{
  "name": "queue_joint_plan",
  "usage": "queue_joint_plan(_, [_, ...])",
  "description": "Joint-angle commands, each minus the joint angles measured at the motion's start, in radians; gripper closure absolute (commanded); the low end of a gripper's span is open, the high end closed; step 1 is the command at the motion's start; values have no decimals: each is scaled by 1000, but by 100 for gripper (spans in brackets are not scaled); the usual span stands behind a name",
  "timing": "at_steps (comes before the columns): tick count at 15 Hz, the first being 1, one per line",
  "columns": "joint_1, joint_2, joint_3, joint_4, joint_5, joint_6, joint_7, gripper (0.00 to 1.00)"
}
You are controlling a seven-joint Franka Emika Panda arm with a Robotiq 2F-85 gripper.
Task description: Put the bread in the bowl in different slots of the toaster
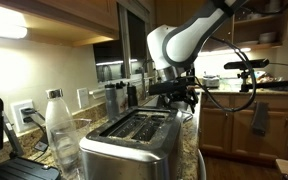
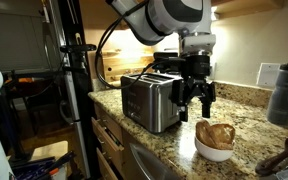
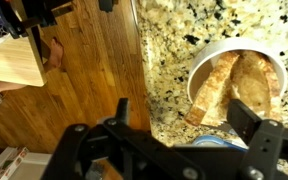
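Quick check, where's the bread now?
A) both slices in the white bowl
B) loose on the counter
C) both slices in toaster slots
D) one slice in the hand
A: the wrist view shows both bread slices in the white bowl; the hand is open and empty.

Toaster (image 2: 149, 100) on counter (image 2: 249, 125), near front edge. Bowl (image 2: 214, 153) on counter just beside toaster, apart from it. Bread (image 2: 215, 133): 2 slices side by side in bowl. Gripper (image 2: 196, 105) above counter, btwn toaster & bowl. Bottle (image 1: 59, 125) beside toaster, opposite side
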Motion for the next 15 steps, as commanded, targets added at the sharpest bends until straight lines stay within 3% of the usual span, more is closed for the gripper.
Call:
queue_joint_plan(1, [25, 15, -37, 13, -38, 9, 65, 0])
queue_joint_plan(13, [47, 81, -61, 55, -42, 5, 73, 1])
queue_joint_plan(15, [51, 90, -63, 62, -42, 3, 72, 26])
